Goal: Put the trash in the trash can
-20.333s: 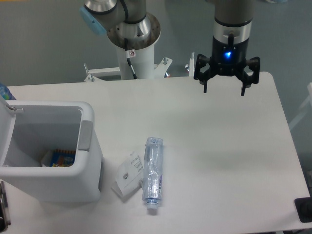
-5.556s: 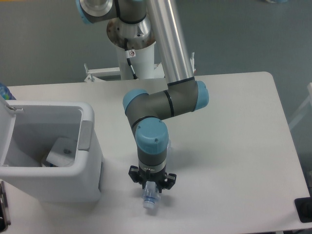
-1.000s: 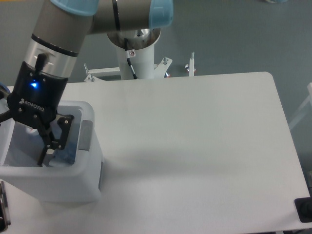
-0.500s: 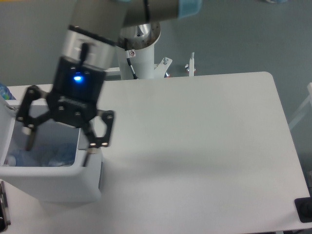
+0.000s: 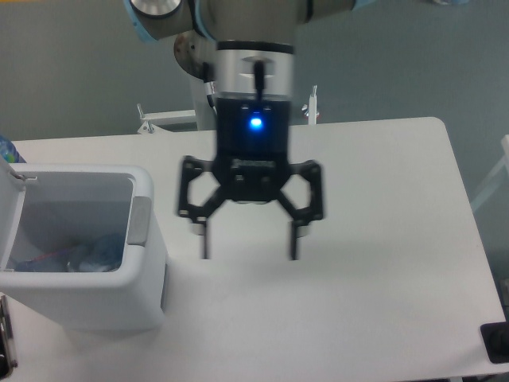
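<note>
Trash [image 5: 83, 256] was sitting down at the bottom of the trash can [image 5: 79, 306] — from this angle it looked like a jumble of clear, bluish plastic with a thin red streak near it, and I honestly couldn't pick out the bottle from the carton in there. The can itself was a big boxy white bin with rounded corners, parked at the left edge of the table [image 5: 382, 239], with a grey tab [image 5: 140, 220] on its right side and the white lid [image 5: 9, 199] flipped up and open on the left.

The gripper [image 5: 249, 243] hung over the middle of the table, well to the right of the can, fingers [image 5: 293, 239] spread wide apart with nothing between them. A blue light glowed on its black body, and the whole thing looked a bit motion-blurred.

The table was plain white with rounded corners — a soft shadow lay under the gripper. Behind it stood the arm's white mounting post [image 5: 208, 99], and past that was a dull grey-green floor.
</note>
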Robot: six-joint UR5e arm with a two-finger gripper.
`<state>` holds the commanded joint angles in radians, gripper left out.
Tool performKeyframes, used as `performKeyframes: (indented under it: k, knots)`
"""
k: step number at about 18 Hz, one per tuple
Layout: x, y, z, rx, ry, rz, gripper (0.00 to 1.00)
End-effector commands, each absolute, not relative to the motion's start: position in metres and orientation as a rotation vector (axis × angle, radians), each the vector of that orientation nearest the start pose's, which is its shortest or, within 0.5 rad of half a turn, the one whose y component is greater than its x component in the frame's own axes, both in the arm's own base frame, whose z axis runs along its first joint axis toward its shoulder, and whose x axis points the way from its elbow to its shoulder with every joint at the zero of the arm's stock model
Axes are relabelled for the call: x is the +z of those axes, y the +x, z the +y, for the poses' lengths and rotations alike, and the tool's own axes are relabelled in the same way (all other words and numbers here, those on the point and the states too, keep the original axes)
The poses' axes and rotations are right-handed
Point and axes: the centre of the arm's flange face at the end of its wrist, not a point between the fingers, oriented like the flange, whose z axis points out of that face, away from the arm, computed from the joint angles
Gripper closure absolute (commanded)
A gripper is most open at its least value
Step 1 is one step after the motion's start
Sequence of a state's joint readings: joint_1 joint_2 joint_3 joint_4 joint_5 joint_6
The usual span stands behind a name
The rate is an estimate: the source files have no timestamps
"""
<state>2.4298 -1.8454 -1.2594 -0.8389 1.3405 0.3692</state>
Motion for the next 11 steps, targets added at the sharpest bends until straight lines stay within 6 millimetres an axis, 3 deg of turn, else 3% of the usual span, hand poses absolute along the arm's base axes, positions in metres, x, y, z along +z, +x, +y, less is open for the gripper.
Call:
performKeyframes:
  k: [6,9,11]
  knots:
    - [0.570,-0.420,0.494,0.531,-2.519,-0.247,0.00]
    - [0.564,-0.432,0.457,0.628,-2.691,-0.115,0.00]
    - [0.564,-0.431,0.447,0.624,-2.739,-0.054,0.00]
